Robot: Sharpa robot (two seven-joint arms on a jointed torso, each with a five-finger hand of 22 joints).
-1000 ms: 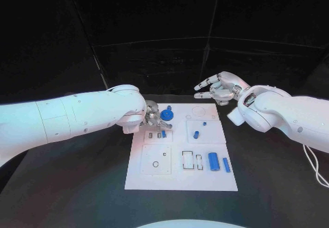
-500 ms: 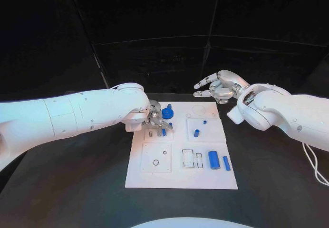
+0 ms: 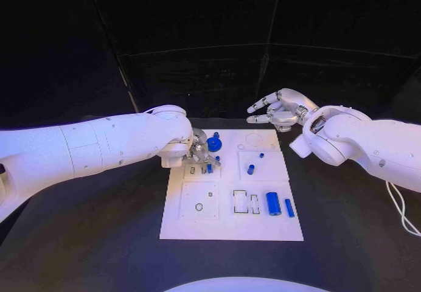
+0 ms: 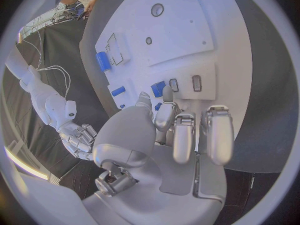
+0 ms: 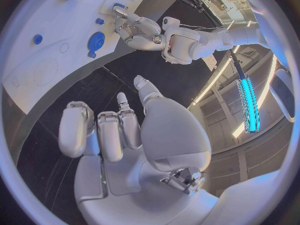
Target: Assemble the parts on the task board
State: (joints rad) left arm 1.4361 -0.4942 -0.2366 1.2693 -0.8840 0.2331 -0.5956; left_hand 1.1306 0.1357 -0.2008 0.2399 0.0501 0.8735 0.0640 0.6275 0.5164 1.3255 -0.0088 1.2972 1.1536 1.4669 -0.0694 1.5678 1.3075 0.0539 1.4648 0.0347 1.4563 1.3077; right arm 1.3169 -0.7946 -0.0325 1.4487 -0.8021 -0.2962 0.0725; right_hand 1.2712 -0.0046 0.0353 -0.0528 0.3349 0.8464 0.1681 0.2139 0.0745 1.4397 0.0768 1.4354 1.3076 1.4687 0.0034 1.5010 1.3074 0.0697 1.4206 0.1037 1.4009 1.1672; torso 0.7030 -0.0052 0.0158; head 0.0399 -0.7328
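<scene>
The white task board [image 3: 200, 228] lies in the middle of the black table. My left hand [image 3: 196, 152] hovers low over its far left corner, fingers pointing down at a row of small slots. A small blue block [image 4: 158, 88] stands in the slot [image 3: 210, 170] just past my thumb and one fingertip; whether they touch it is hidden. A blue round part [image 3: 214, 145] stands beside that hand. My right hand [image 3: 279, 110] hangs above the board's far edge, fingers partly curled and holding nothing.
Two short blue pegs [image 3: 251, 170] stand in the board's right middle panel. A blue cylinder [image 3: 273, 204] and a thin blue bar [image 3: 289, 208] lie at the near right, beside two outlined rectangular recesses [image 3: 240, 202]. Black table surrounds the board.
My left arm has swung slightly to the right, with its hand staying over the slots. The blue block and my right hand have not visibly moved.
</scene>
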